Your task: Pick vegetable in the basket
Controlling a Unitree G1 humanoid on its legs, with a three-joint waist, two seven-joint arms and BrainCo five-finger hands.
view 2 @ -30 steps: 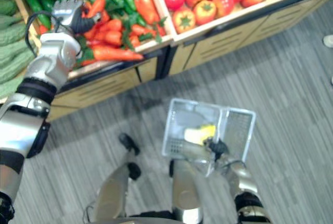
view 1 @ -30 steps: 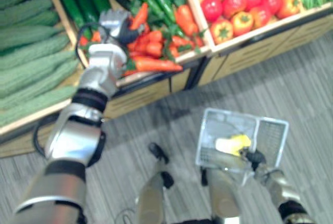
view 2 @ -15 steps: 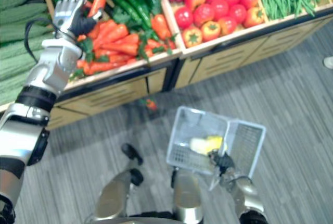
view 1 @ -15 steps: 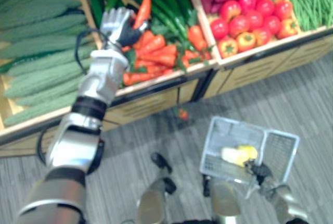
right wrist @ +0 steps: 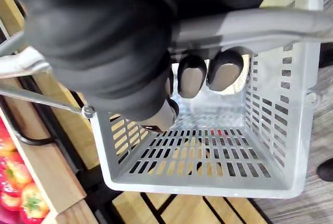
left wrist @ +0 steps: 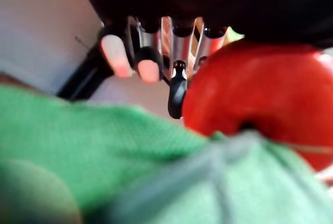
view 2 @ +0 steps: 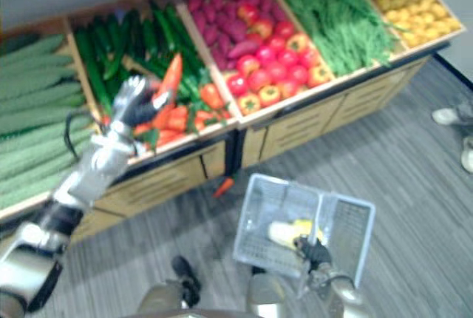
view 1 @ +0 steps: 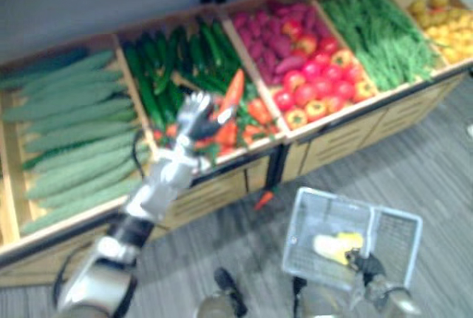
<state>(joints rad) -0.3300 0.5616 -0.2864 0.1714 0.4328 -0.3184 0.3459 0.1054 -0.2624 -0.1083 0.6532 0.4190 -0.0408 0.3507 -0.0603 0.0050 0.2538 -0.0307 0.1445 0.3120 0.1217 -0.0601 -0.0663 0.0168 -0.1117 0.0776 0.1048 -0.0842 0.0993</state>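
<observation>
Inspection finding: no legible text, label, number or sign anywhere. Surfaces checked were the wooden display bins, the grey basket and the carrot; none carries readable print.

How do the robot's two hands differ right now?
The left hand is raised over the carrot bin; the right hand hangs low near the floor. The left hand grips a carrot; the right hand curls round the handle of the basket. Both are shut on something.
</observation>
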